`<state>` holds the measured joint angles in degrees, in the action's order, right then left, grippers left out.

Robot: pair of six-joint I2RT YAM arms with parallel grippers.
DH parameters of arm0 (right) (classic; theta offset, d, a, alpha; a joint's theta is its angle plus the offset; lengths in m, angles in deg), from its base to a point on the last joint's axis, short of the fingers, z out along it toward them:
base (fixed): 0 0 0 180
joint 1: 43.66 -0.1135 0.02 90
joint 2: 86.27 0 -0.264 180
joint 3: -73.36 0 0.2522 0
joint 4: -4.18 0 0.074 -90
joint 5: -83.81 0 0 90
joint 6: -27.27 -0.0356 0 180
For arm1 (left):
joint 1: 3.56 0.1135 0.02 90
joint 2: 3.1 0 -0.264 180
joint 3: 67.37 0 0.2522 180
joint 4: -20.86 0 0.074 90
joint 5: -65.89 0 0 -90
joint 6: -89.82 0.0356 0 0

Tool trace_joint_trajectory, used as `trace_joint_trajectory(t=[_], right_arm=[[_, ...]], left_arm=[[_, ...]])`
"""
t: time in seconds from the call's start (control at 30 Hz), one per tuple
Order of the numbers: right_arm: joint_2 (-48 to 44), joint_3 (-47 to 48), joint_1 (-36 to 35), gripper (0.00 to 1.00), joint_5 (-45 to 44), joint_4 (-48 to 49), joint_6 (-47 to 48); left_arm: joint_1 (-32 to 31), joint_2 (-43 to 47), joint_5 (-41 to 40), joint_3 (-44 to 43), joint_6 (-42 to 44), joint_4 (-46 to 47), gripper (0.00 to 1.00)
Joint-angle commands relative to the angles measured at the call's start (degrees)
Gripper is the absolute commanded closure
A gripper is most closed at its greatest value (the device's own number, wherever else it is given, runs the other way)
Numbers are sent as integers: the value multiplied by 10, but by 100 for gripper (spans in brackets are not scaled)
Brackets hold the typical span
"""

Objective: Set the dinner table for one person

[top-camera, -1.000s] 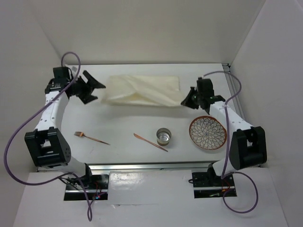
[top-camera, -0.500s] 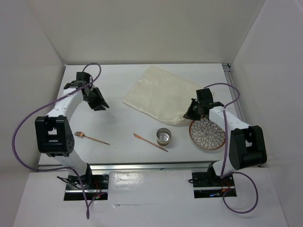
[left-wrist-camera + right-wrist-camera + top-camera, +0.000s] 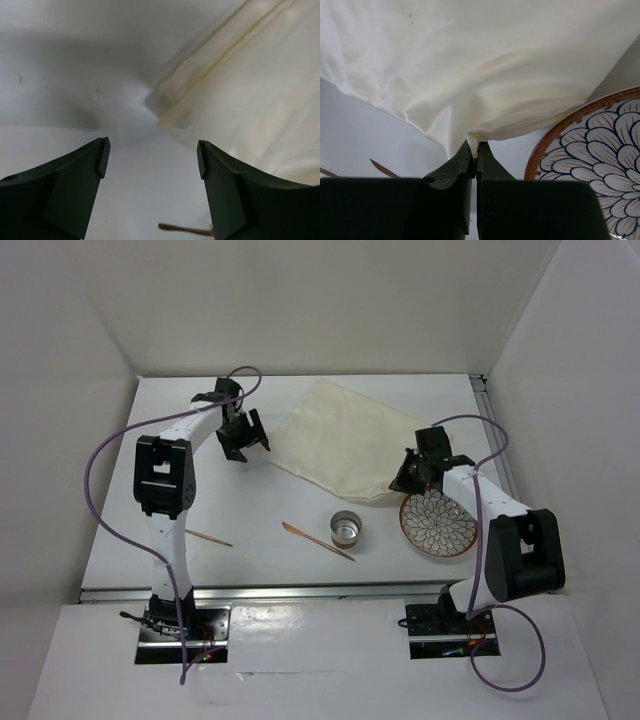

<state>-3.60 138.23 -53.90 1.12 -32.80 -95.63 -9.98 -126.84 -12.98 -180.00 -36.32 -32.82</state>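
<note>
Top external, left tool [image 3: 250, 445] swung nearer placemat [image 3: 340, 440], right tool [image 3: 400, 476] still pinching it.

Found no readable writing, label, brand, number or sign in any view: none on the table [image 3: 250, 502], the cloth [image 3: 345, 440], the plate [image 3: 440, 522] or the metal cup [image 3: 347, 529].

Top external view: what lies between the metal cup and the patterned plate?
Nothing: only bare white tabletop separates the cup and the plate, as the top external view shows.
</note>
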Motion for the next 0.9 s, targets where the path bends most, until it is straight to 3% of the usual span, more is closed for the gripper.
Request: trace_joint_trajectory(t=[0.0, 0.23, 0.4, 0.5, 0.53, 0.57, 0.87], right_arm=[[-25, 14, 0, 100, -13, -13, 8], [-36, 14, 0, 100, -19, -24, 8], [-41, 20, 0, 100, -24, -30, 8], [-34, 20, 0, 100, -24, -30, 8], [-34, 20, 0, 100, -24, -30, 8], [-34, 20, 0, 100, -24, -30, 8], [-28, 71, 0, 100, -40, -46, 16]], left_arm=[[-28, -50, -42, -84, 12, -23, 12], [-45, -123, -108, -169, 31, -42, 14], [-50, -123, -89, -164, 31, -16, 20], [-50, -123, -69, -158, 31, 1, 53], [-50, -123, -63, -158, 31, 1, 90], [-50, -123, -63, -164, 31, -8, 100], [0, 3, 13, -178, 20, 8, 100]])
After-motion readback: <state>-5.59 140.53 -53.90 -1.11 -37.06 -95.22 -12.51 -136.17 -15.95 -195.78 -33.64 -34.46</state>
